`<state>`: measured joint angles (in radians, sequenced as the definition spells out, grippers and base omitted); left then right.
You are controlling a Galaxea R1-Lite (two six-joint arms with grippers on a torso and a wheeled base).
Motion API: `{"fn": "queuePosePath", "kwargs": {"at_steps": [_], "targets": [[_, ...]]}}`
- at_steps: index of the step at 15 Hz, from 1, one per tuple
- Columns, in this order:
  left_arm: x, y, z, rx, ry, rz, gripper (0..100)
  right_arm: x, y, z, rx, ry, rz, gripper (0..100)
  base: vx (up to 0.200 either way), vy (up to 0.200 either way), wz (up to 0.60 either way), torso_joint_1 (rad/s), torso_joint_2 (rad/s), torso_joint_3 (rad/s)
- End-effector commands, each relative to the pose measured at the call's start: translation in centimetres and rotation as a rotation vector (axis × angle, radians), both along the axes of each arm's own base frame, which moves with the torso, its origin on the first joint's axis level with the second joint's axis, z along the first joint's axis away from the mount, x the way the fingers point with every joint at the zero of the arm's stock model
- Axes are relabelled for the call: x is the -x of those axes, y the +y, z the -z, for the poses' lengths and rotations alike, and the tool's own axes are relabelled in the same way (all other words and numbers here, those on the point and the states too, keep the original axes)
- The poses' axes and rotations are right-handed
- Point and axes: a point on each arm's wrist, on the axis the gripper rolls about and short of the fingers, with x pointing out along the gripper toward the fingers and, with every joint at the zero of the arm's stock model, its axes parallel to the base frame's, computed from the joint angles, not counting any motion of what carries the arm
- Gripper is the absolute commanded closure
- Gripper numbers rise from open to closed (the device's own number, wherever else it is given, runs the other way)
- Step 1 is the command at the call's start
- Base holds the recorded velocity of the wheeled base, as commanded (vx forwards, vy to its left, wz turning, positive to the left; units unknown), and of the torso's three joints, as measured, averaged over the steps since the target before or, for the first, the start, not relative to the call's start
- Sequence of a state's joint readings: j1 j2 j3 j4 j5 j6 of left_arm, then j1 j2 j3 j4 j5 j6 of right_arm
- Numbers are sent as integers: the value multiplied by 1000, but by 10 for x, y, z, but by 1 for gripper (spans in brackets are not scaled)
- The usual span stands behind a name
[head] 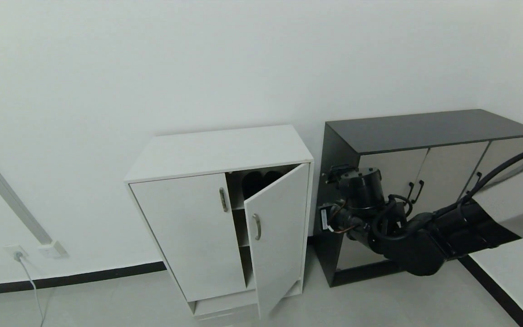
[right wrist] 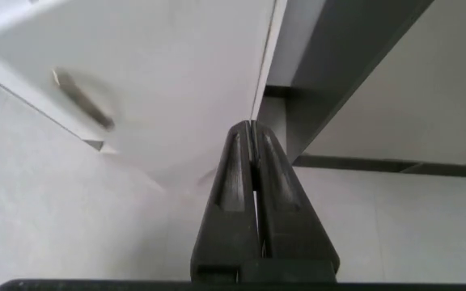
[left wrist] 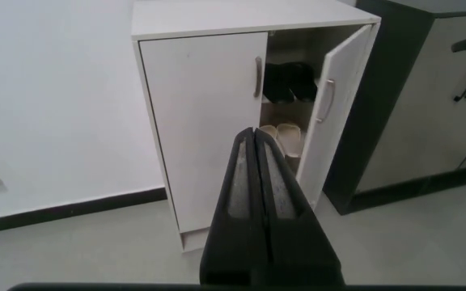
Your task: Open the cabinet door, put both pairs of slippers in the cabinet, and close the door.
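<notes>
The white cabinet stands against the wall with its left door closed and its right door swung partly open. A black pair of slippers sits on the upper shelf, also seen as dark shapes in the head view. A pale pair of slippers lies on the shelf below. My left gripper is shut and empty, held back from the cabinet front. My right gripper is shut and empty, close to the outer face of the open door. The right arm hangs just right of that door.
A dark grey sideboard stands right beside the cabinet, close behind the right arm. A wall socket with a cable is low on the left wall. A white surface shows at the right edge. Grey floor lies before the cabinet.
</notes>
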<state>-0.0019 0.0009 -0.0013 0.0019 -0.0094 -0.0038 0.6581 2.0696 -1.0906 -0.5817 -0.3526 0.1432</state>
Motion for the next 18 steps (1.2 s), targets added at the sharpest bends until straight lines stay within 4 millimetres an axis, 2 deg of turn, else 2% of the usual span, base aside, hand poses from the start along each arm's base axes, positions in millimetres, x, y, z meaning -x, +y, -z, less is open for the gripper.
{"fn": "queuePosePath", "kwargs": {"at_steps": [1, 3, 6, 12, 18], "targets": [[0, 0, 0, 1, 2, -1, 100, 5, 2, 1, -1, -1, -14, 100, 0, 0, 600, -2, 2, -2], [0, 0, 0, 1, 0, -1, 100, 7, 1, 5, 6, 11, -18, 100, 0, 0, 600, 7, 5, 0], [0, 0, 0, 2, 0, -1, 100, 12, -2, 11, -10, 6, -90, 100, 0, 0, 0, 0, 0, 0], [0, 0, 0, 1, 2, -2, 100, 36, -16, 41, -20, 10, -321, 100, 0, 0, 0, 0, 0, 0], [0, 0, 0, 1, 0, -1, 100, 50, -20, 55, -14, 46, -364, 100, 0, 0, 0, 0, 0, 0]]}}
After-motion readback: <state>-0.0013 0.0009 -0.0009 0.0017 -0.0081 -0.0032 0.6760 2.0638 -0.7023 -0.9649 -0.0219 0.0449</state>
